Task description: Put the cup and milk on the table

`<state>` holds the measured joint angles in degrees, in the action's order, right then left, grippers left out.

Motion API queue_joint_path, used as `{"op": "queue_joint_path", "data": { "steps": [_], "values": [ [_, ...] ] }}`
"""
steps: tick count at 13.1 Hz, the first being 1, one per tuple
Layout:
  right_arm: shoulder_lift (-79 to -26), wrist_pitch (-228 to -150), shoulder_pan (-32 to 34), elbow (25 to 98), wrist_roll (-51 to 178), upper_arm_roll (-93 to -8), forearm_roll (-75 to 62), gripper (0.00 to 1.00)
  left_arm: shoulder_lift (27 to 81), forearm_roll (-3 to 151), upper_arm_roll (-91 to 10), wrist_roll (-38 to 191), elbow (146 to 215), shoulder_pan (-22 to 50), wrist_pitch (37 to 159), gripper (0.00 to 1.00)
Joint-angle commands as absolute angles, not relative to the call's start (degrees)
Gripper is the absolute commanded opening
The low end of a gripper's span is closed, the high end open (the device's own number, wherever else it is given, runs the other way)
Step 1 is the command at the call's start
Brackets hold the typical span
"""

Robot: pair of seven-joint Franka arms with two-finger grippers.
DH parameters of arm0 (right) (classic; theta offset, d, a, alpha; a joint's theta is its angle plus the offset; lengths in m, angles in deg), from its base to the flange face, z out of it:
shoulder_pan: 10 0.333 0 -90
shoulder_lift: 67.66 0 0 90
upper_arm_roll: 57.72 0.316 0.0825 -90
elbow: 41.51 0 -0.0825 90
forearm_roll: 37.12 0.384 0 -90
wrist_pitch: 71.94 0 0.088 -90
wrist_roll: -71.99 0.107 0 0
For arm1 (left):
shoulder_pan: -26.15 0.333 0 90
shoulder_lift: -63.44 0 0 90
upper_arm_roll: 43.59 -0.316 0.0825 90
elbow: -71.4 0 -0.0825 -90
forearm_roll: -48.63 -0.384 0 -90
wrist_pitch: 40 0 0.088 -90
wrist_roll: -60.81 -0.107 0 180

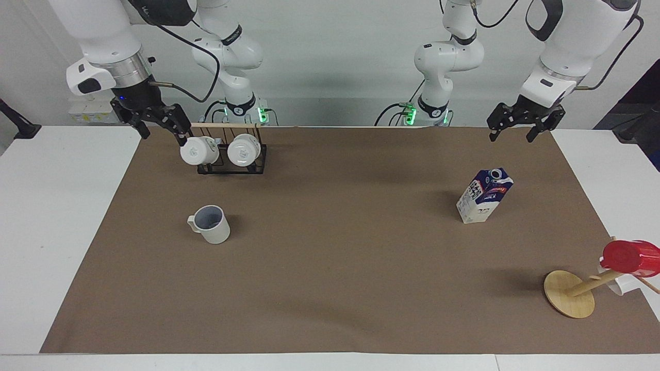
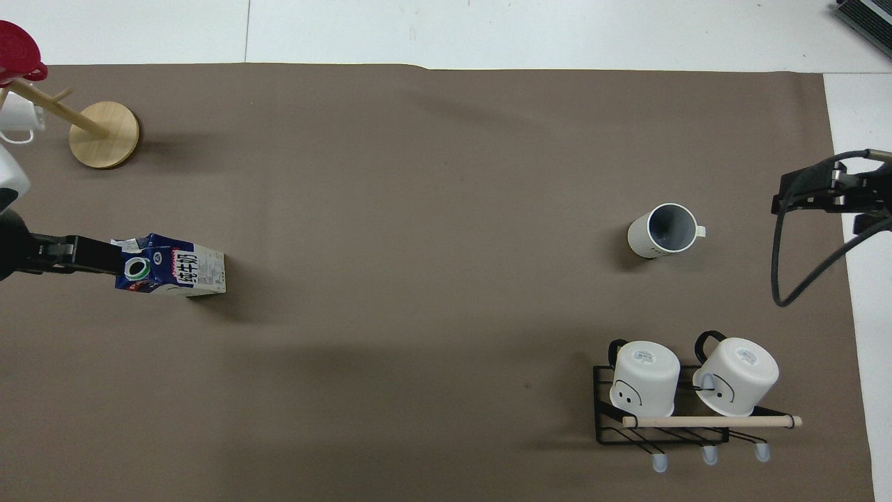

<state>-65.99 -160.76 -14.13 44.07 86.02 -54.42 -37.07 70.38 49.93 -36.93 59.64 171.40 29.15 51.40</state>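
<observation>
The cup [image 1: 210, 223] [image 2: 662, 230], cream-white with a grey-blue inside, stands upright on the table's brown sheet [image 1: 340, 268] [image 2: 418, 174] toward the right arm's end. The milk [image 1: 483, 196] [image 2: 171, 266], a white carton with a dark blue top and round cap, stands upright toward the left arm's end. My right gripper [image 1: 164, 135] [image 2: 812, 195] hangs open and empty in the air beside the mug rack. High above the milk, my left gripper [image 1: 510, 138] [image 2: 90, 254] is raised, open and empty, clear of it.
A black wire rack [image 1: 229, 165] [image 2: 662, 429] with a wooden bar holds two white printed mugs near the robots. A wooden mug stand [image 1: 570, 293] [image 2: 104, 125] with a red cup [image 1: 631, 256] [image 2: 17, 52] and a white mug sits at the corner by the left arm's end.
</observation>
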Motion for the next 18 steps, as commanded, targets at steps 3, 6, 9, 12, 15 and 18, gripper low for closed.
{"op": "queue_joint_path", "data": {
  "steps": [3, 6, 9, 12, 15, 18],
  "values": [
    [-67.0, -161.4, -14.6, 45.4, 84.6, -53.9, -37.6, 1.0, 70.7, 49.0, -37.5, 60.3, 170.5, 29.4, 49.3, 1.0],
    [-67.0, -161.3, -14.6, 45.4, 85.4, -53.9, -37.4, 1.0, 70.7, 49.0, -37.9, 60.2, 170.5, 29.6, 49.5, 1.0],
    [-67.0, -161.4, -14.6, 45.4, 85.3, -53.9, -37.4, 1.0, 70.7, 49.0, -37.7, 60.1, 170.5, 29.4, 49.5, 1.0],
    [-67.3, -161.4, -14.5, 45.5, 84.8, -53.9, -37.4, 1.0, 70.7, 49.0, -37.8, 60.2, 170.5, 29.6, 49.6, 1.0],
    [-67.3, -161.6, -14.5, 45.8, 84.4, -53.9, -37.6, 1.0, 70.7, 49.0, -37.7, 60.1, 170.5, 29.5, 49.5, 1.0],
    [-67.4, -163.0, -14.5, 45.9, 84.3, -53.9, -37.6, 1.0, 70.7, 49.0, -37.8, 60.2, 170.5, 29.5, 49.5, 1.0]
  ]
}}
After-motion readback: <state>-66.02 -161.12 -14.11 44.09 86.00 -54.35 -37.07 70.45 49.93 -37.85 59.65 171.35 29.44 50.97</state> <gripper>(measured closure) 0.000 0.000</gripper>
